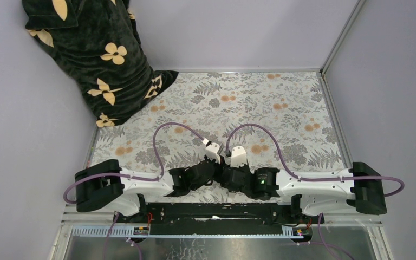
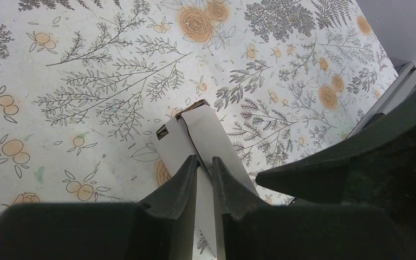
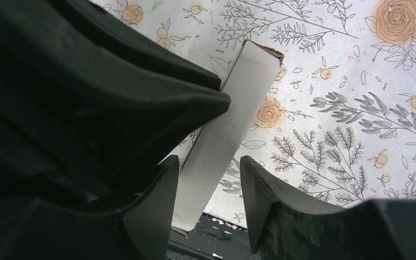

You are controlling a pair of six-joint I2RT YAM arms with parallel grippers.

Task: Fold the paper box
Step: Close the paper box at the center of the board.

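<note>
The left arm [image 1: 141,187] and right arm [image 1: 309,187] are reaching inward, low over the near edge of the floral-patterned bench [image 1: 281,108]. The left claw [image 2: 205,162] is pinching the white thin-cardboard paper box [image 2: 206,127]. The right claw [image 3: 208,162] is straddling it loosely, with a gap at one finger. The box's long axis is pointing toward the bench's far side.

Paper box [image 2: 192,135] over the table [image 1: 281,97] front — blanket [image 1: 97,54] back-left.

white-shelled, black-jointed left arm [image 1: 146,187] and right arm [image 1: 309,187], looping purple cables [image 1: 168,124], matte black wedge-shaped claw fingers [image 2: 176,184]
</note>
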